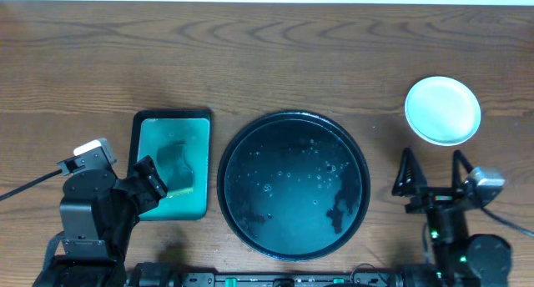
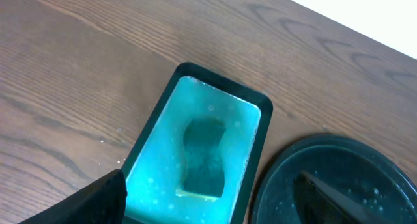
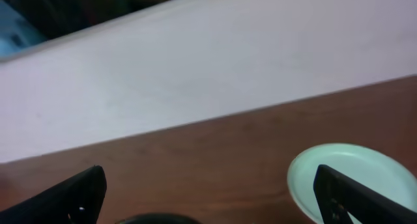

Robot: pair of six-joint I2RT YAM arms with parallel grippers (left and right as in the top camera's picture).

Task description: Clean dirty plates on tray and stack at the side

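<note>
Your left gripper [image 2: 210, 178] hangs jaws apart over the sponge [image 2: 203, 155], your right gripper [image 1: 432, 174] jaws apart near the plates [image 1: 442, 110], stacked beside the wet tray [image 1: 284, 166] as cleaned, so the task looks finished.

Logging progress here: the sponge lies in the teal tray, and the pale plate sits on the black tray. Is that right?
Not quite. The overhead view shows the pale plate on the wooden table, to the right of the black tray, which holds only water drops. The sponge does lie in the teal tray.
</note>
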